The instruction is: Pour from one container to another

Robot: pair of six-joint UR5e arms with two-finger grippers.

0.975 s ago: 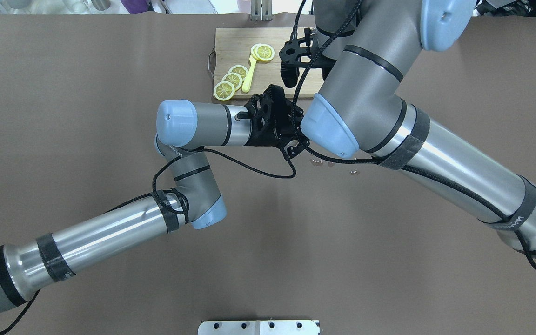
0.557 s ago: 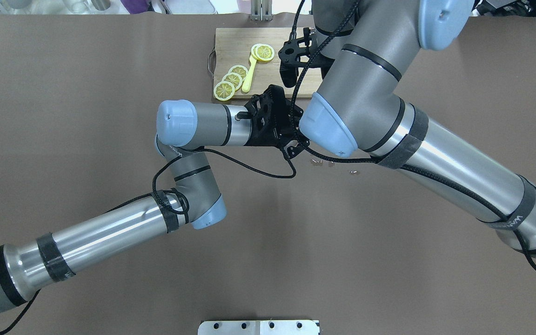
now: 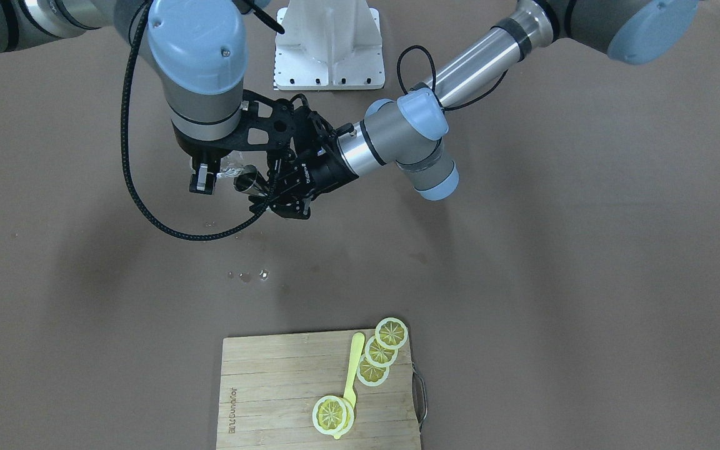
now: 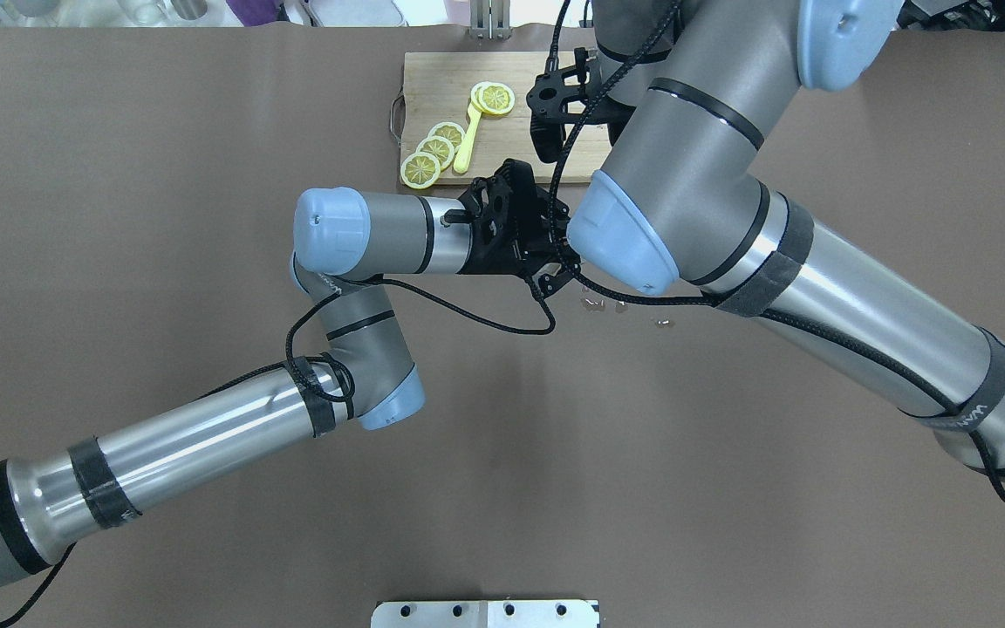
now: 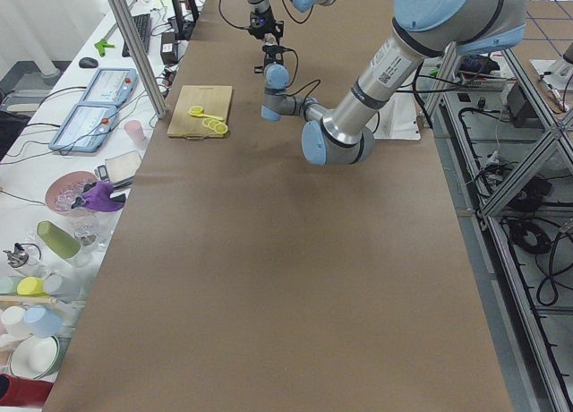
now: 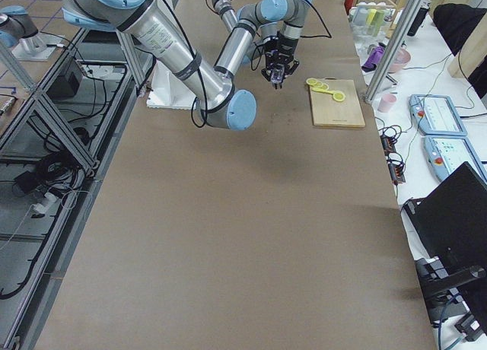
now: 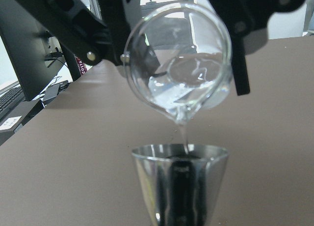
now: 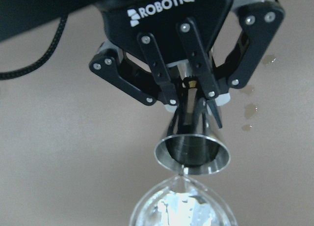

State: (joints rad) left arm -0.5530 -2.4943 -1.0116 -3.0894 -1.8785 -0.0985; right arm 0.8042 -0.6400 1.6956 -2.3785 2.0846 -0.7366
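Mid-pour: the right claw, clamped on the tilted glass, runs a thin stream into the cup just below it, clamped in the left claw above the table; next, likely, hold the lip centred, then level the glass.

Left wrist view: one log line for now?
phase pour | right gripper: shut on glass beaker, tilted | left gripper: shut on steel cup | stream entering cup

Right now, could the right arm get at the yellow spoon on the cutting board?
Probably not yet: its end effector is shut on the glass, mid-pour into the metal cup, though the spoon lies unobstructed.
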